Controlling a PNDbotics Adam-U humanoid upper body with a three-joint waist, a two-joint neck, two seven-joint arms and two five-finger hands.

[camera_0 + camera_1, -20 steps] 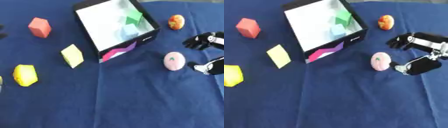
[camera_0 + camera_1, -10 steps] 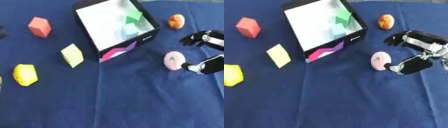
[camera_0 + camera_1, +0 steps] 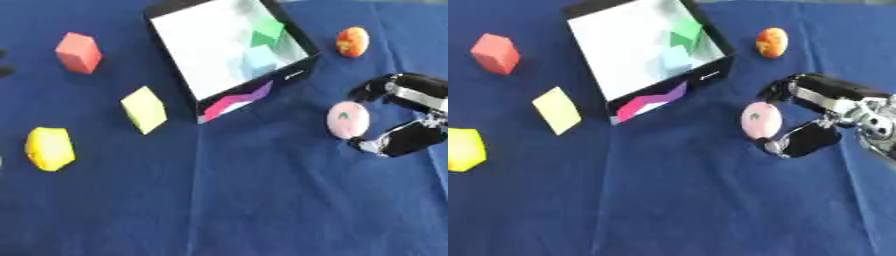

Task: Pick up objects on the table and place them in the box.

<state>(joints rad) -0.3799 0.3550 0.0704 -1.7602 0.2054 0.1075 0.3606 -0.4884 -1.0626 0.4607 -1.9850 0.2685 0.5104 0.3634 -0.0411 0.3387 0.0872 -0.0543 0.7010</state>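
Observation:
A pink egg-shaped object (image 3: 760, 119) with a small green mark lies on the blue cloth right of the box. My right hand (image 3: 833, 102) comes in from the right, open, its fingers (image 3: 791, 89) above the egg and its thumb (image 3: 802, 141) below it, cupped around it from the right. Whether they touch it I cannot tell. The black box (image 3: 229, 48) with a white inside holds a green block (image 3: 267, 36) and a pale blue block (image 3: 258, 59). A dark bit of my left hand (image 3: 4, 70) shows at the left edge.
On the cloth lie a red block (image 3: 79, 52), a lime-yellow block (image 3: 144, 108) and a yellow block (image 3: 50, 148) to the left of the box. An orange-red round object (image 3: 352, 41) sits at the back right. Blue cloth (image 3: 227, 200) covers the front of the table.
My right hand has moved left, closing in on the pink egg until its fingers and thumb bracket it. The egg and other things have stayed put.

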